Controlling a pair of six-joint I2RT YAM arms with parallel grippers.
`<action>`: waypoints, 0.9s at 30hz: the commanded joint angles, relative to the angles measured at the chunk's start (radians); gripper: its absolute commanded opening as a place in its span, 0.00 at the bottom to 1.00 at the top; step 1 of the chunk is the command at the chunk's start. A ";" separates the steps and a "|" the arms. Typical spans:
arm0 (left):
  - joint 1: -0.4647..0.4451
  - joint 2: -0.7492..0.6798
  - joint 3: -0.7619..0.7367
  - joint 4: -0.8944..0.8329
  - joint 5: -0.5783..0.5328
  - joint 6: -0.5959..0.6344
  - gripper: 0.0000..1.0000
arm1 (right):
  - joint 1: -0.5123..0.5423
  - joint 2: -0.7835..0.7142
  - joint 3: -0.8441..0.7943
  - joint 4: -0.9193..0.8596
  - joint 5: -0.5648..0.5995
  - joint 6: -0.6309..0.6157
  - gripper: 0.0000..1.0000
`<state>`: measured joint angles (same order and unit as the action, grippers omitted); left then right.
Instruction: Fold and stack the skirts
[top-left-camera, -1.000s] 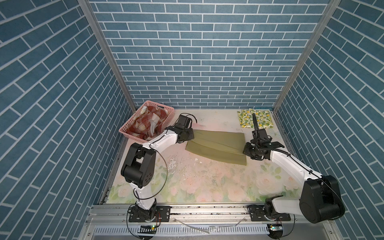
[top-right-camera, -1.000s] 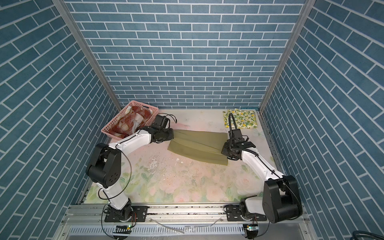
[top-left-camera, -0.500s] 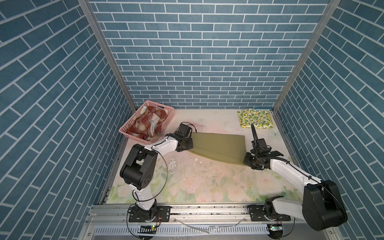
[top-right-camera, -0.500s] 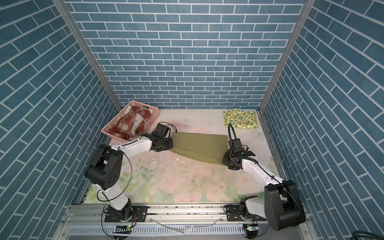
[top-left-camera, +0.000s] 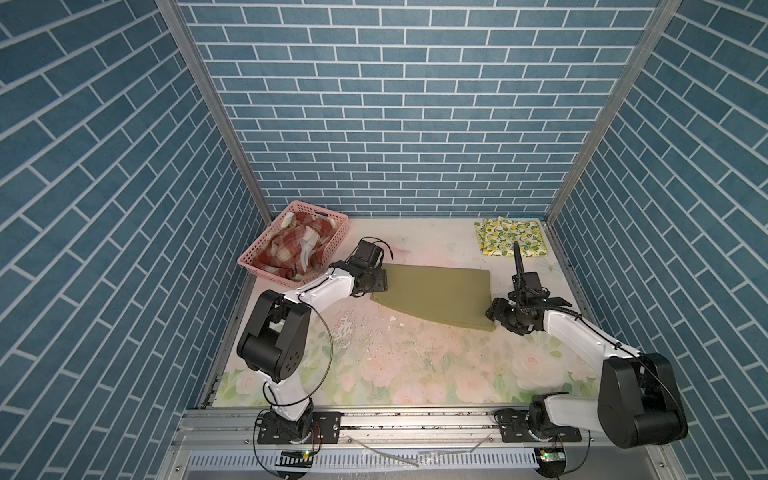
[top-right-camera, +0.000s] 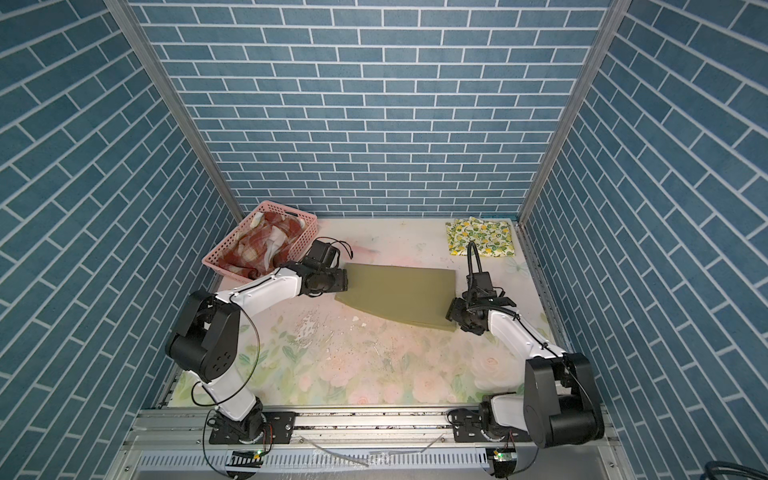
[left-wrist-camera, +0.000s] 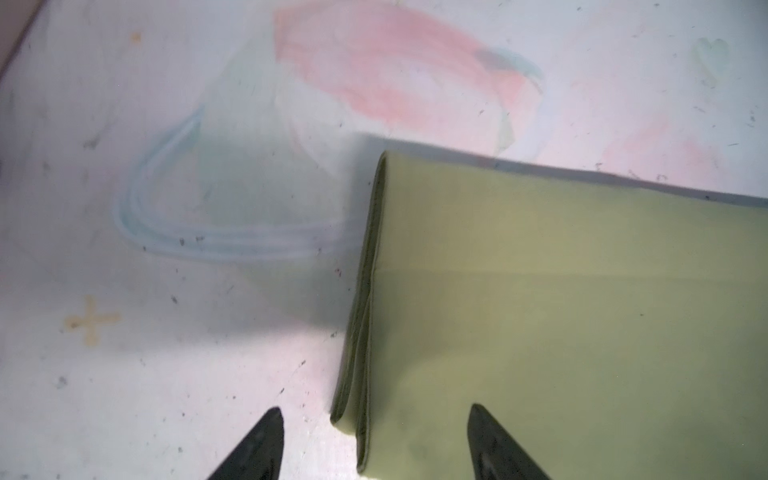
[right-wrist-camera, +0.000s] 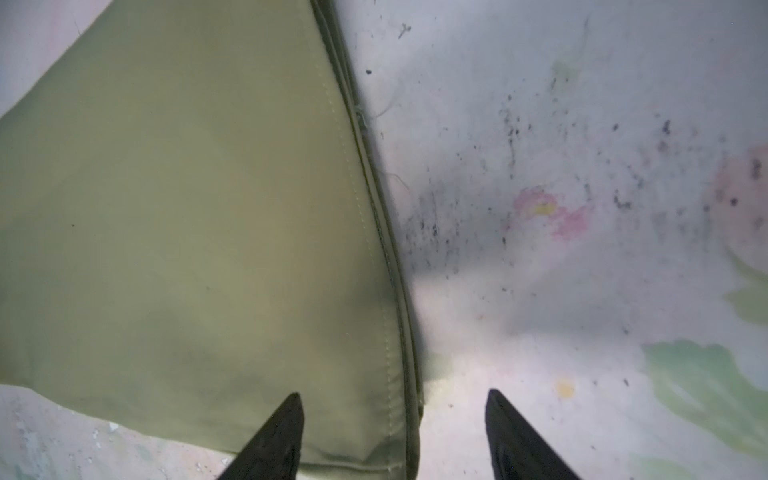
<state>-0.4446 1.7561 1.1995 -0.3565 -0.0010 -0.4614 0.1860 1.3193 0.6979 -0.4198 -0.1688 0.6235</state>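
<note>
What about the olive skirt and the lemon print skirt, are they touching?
Apart. In both top views a strip of bare table covering separates the olive skirt from the lemon print skirt.

Olive green skirt (top-left-camera: 436, 297): smooth matt cloth, fine weave, stitched hem line showing in right wrist view. Lemon-print skirt (top-left-camera: 509, 237): thin printed cloth, matt. Plaid skirt (top-left-camera: 291, 249): soft woven cloth, rumpled. Basket (top-left-camera: 266, 272): pink perforated plastic, slight sheen. Table covering (top-left-camera: 415, 365): faded print, scuffed, flaked patches, dark specks. Arm shells (top-left-camera: 324, 291): glossy white plastic. Front rail (top-left-camera: 415, 428): bare metal.
</note>
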 joint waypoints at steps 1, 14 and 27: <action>0.016 0.085 0.079 -0.054 0.031 0.048 0.74 | -0.017 0.046 0.026 0.055 -0.066 0.004 0.70; 0.056 0.275 0.159 -0.079 0.145 0.080 0.75 | -0.025 0.144 0.051 0.120 -0.080 -0.013 0.68; 0.051 0.341 0.097 -0.146 0.177 0.092 0.29 | -0.024 0.183 0.053 0.151 -0.076 -0.022 0.67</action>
<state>-0.3908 2.0182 1.3476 -0.4038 0.1638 -0.3676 0.1642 1.4845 0.7235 -0.2855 -0.2420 0.6201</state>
